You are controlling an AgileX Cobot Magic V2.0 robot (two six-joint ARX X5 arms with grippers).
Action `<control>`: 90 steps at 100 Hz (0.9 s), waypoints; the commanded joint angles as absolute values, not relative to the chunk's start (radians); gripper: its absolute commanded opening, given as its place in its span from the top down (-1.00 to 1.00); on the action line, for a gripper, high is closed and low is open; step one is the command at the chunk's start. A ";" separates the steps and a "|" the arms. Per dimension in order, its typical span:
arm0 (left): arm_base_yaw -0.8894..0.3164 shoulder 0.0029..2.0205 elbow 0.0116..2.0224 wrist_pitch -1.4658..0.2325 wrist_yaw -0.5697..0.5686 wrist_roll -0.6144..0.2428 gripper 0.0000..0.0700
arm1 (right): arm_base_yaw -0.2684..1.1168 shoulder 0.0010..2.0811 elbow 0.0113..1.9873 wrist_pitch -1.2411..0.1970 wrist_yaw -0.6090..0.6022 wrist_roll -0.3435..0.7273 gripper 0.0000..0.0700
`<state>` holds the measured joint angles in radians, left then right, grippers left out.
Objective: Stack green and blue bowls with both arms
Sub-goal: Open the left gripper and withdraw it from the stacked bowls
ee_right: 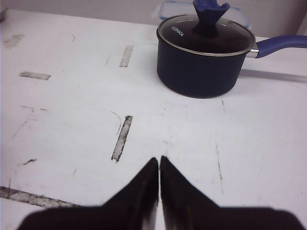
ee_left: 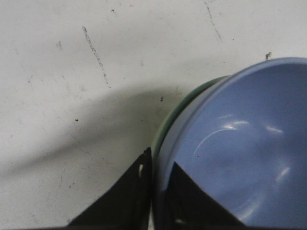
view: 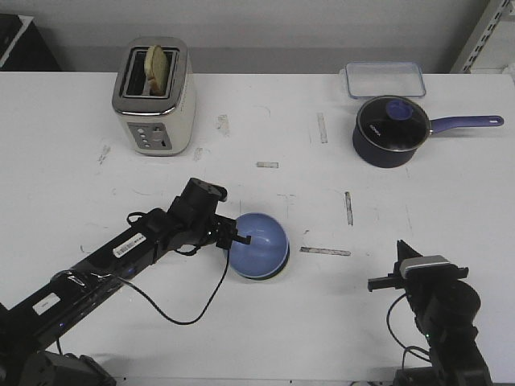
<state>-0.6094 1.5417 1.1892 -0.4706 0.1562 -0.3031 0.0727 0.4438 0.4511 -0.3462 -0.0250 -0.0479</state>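
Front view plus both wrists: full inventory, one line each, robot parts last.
blue bowl: 1, periwinkle, table centre, nested in the green bowl
green bowl: 1, pale mint, under the blue bowl, only a rim sliver shows
toaster: 1, cream and silver, far left, a slice in its slot
saucepan: 1, dark blue, glass lid on, far right
container: 1, clear, blue-rimmed, behind the saucepan
table: 1, white, scuffed
left gripper: 1, black, fingers pinching the blue bowl's rim
right gripper: 1, black, fingers together, holding nothing, near right
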 commanded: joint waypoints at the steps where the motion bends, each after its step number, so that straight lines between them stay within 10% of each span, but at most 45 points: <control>1: -0.619 1.557 1.205 -0.466 0.159 -0.309 0.85 | 0.075 0.447 0.457 -0.337 -0.025 -0.051 1.00; 23: -0.619 1.557 1.205 -0.462 0.166 -0.315 -0.58 | 0.075 0.447 0.457 -0.336 -0.025 -0.051 1.00; 36: -0.618 1.556 1.219 -0.467 0.165 -0.331 -0.88 | 0.075 0.447 0.457 -0.337 -0.026 -0.051 1.00; 68: -0.585 1.530 1.370 -0.545 0.146 -0.299 -0.79 | 0.075 0.447 0.457 -0.337 -0.025 -0.051 1.00; 90: -0.504 1.459 1.441 -0.628 0.042 -0.190 0.60 | 0.075 0.447 0.457 -0.336 -0.025 -0.053 1.00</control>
<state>-0.5220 1.4811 1.4143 -0.6109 0.0608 -0.2699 0.0727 0.4438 0.4511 -0.3462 -0.0250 -0.0479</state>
